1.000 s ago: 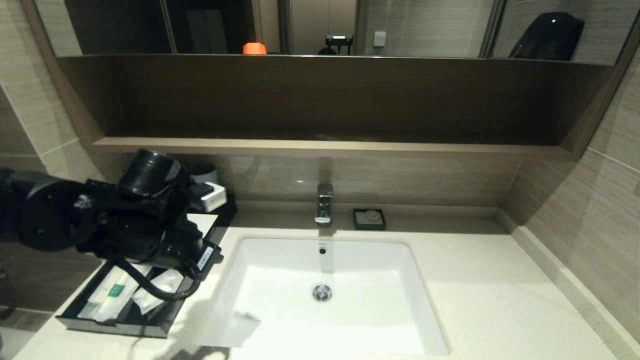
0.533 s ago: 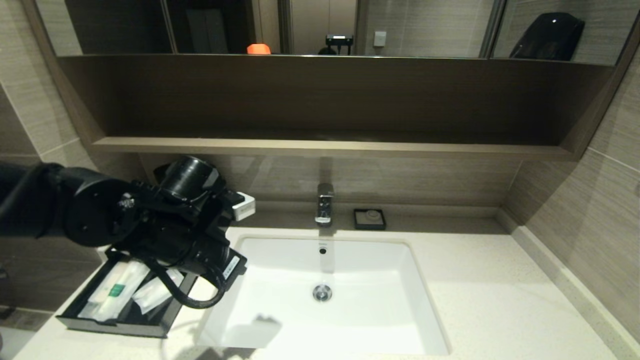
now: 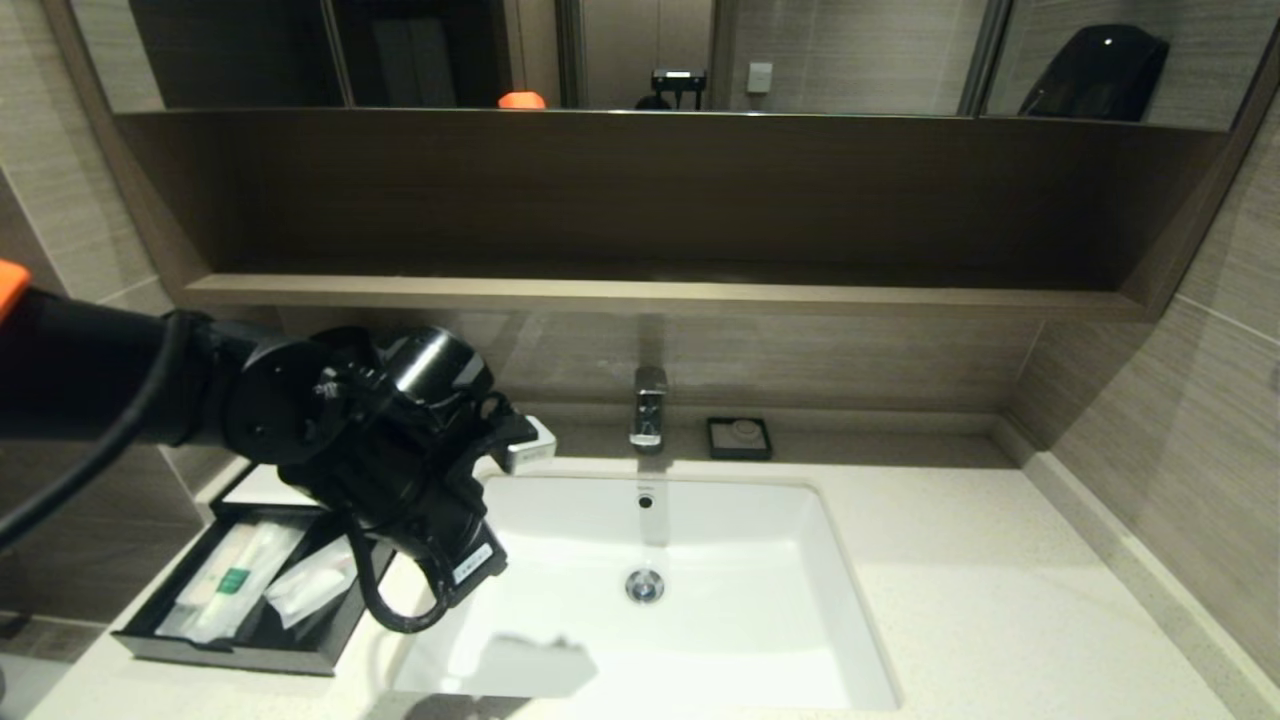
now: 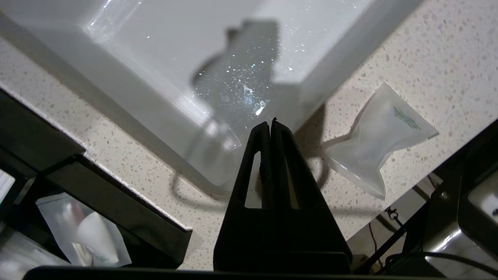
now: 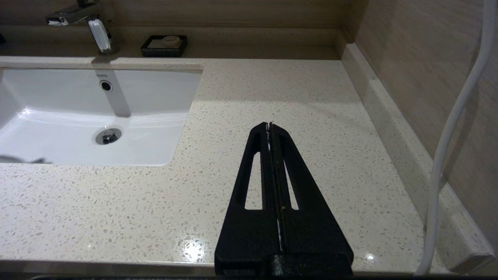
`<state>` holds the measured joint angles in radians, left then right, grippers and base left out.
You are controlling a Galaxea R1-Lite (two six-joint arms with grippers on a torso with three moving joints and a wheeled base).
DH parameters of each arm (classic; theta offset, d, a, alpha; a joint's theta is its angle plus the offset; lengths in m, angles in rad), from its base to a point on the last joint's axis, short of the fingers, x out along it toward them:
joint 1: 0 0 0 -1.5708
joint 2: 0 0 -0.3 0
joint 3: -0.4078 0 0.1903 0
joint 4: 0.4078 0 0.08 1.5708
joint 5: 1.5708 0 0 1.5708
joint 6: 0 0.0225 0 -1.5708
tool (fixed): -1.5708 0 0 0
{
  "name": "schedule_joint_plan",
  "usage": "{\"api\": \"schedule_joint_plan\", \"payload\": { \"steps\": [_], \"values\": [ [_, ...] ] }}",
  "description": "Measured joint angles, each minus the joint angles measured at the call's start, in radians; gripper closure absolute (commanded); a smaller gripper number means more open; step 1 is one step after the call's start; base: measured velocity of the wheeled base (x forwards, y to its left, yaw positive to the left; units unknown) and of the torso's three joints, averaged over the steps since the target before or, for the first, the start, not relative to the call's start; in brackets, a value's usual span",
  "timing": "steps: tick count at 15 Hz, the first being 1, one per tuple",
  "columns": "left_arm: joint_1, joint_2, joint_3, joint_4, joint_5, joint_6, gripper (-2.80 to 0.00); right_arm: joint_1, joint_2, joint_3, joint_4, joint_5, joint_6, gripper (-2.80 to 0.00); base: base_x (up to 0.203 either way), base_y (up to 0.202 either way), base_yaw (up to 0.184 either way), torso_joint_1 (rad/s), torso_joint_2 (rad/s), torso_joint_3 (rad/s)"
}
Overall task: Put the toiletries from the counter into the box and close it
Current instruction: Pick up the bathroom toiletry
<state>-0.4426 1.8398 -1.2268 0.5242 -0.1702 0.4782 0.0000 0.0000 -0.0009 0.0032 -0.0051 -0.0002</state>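
The speckled cream counter [image 5: 272,89] carries the black box [image 3: 150,640], its drawer pulled out with clear-wrapped packets [image 3: 235,580] inside. One pale packet [image 4: 379,144] lies on the counter beside the sink corner. Left hand [image 4: 270,125] hovers pinched together, empty; right hand [image 5: 269,126] likewise.

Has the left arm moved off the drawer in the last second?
Yes. The left gripper, shut and empty, has swung rightward from over the box drawer toward the sink, nearer the faucet.
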Motion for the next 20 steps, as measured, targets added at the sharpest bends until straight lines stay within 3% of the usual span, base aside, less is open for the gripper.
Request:
{"api": "schedule_joint_plan", "payload": {
  "steps": [2,5,9,12,14,16,20],
  "values": [
    [0.002,0.001,0.000,0.036,-0.086,0.105,0.00,0.000,0.000,0.000,0.000,0.001,-0.001,0.00,0.000,0.000,0.000,0.000,0.00,0.000],
    [-0.002,-0.024,0.010,0.058,-0.148,0.127,0.00,0.000,0.000,0.000,0.000,0.000,-0.001,0.00,0.000,0.000,0.000,0.000,0.00,0.000],
    [-0.017,-0.116,0.096,0.078,-0.134,0.124,0.00,0.000,0.000,0.000,0.000,0.000,-0.001,0.00,0.000,0.000,0.000,0.000,0.00,0.000],
    [-0.018,-0.238,0.223,0.113,-0.117,0.121,0.00,0.000,0.000,0.000,0.000,0.000,-0.001,0.00,0.000,0.000,0.000,0.000,0.00,0.000],
    [-0.016,-0.312,0.291,0.125,-0.093,0.078,0.00,0.000,0.000,0.000,0.000,0.001,-0.001,0.00,0.000,0.000,0.000,0.000,0.00,0.000],
    [-0.018,-0.360,0.316,0.126,-0.059,-0.004,0.00,0.000,0.000,0.000,0.000,0.001,0.000,0.00,0.000,0.000,0.000,0.000,0.00,0.000],
    [-0.053,-0.367,0.262,0.171,0.021,-0.031,0.00,0.000,0.000,0.000,0.000,0.000,-0.001,0.00,0.000,0.000,0.000,0.000,0.00,0.000]
  ]
}}
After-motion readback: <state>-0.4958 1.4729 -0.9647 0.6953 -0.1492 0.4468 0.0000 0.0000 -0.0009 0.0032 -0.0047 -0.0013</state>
